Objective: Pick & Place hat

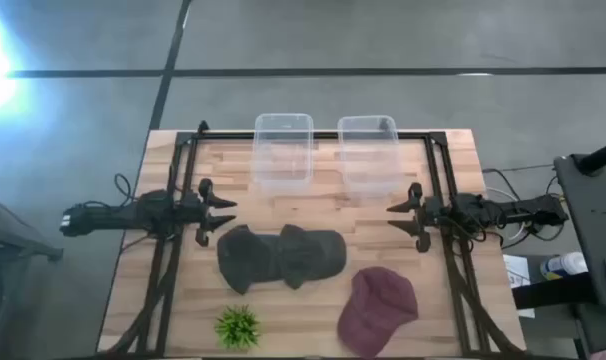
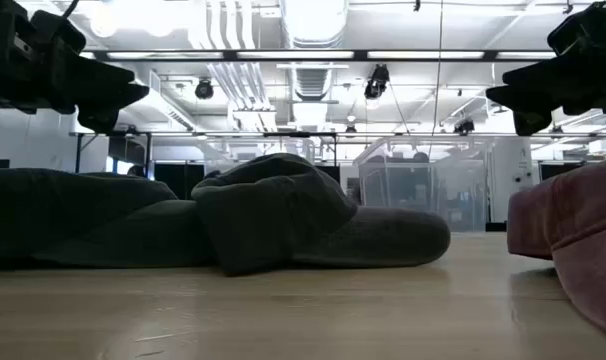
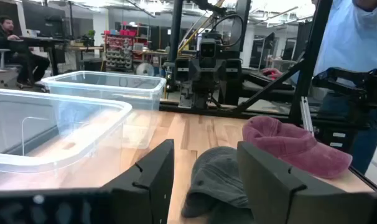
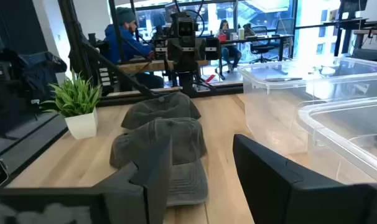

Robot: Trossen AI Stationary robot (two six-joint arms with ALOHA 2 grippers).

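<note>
Two dark grey hats [image 1: 281, 257] lie side by side, overlapping, flat on the wooden table's middle; they also show in the low view [image 2: 283, 215] and the right wrist view [image 4: 163, 149]. A maroon hat [image 1: 378, 308] lies at the near right and shows in the left wrist view [image 3: 294, 146]. My left gripper [image 1: 221, 217] hovers open at the table's left, above and beside the grey hats [image 3: 219, 180]. My right gripper [image 1: 401, 218] hovers open at the table's right, facing the grey hats. Both are empty.
Two clear plastic bins [image 1: 283, 148] [image 1: 368, 152] stand side by side at the table's far edge. A small green plant in a white pot [image 1: 238, 326] stands at the near left. A dark frame [image 1: 438, 180] runs along the table's sides. People show beyond the table [image 4: 123, 43].
</note>
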